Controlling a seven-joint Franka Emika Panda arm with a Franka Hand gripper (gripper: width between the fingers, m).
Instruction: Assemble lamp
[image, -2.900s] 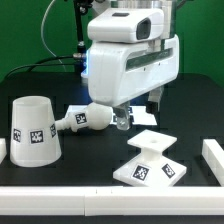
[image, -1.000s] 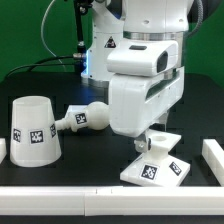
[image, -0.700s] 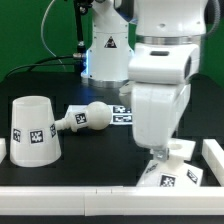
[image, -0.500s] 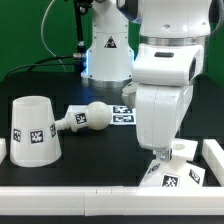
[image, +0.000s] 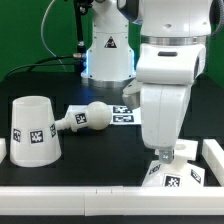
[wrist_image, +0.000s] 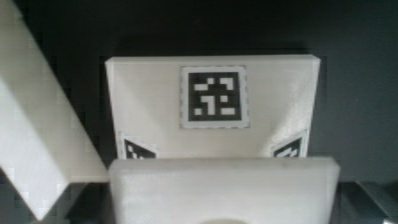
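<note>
Bright even light, soft shadows, whites washed out, close base (wrist_image: 214, 100) blurry in wrist view

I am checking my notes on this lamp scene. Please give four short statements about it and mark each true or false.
1. The shade stands at the exterior view's left. True.
2. The gripper is down at the base. True.
3. The bulb is fitted into the base. False: it lies on its side, apart from the base.
4. The base carries no tag. False: the wrist view shows a tag on it.
</note>
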